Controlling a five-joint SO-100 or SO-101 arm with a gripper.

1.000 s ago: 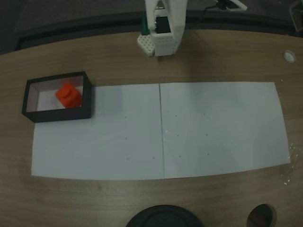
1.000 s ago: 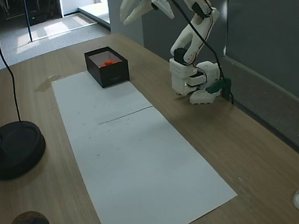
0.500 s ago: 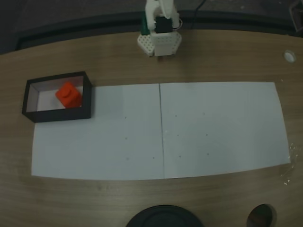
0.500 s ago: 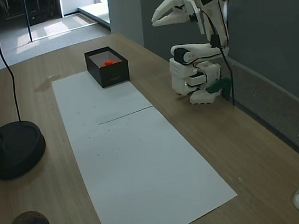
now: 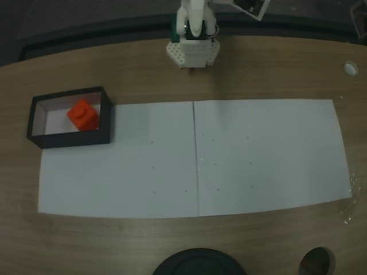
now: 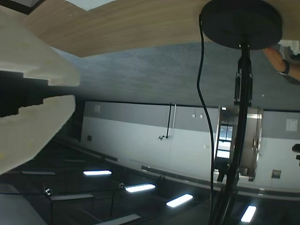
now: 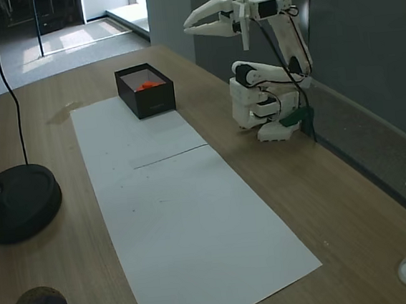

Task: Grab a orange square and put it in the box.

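Wooden table (image 5: 269, 69): orange square (image 5: 84, 114) in box (image 5: 71, 138), pincer (image 7: 189, 25) well apart.

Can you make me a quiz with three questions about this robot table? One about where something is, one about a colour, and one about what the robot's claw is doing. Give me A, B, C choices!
1. Where is the cube?
A. Inside the box
B. On the white paper
C. In the gripper

2. What colour are the box's walls?
A. Blue
B. Black
C. Yellow

3. What is the gripper doing?
A. Squeezing the cube
B. Lying flat on the table
C. Held up in the air, holding nothing

Answers:
1. A: the cube sits inside the box, near its right wall in the fixed view from above.
2. B: the walls are black, with a pale inside.
3. C: in the fixed view from the side, the gripper is up above the arm's base, away from the box, with its jaws slightly apart and nothing between them.
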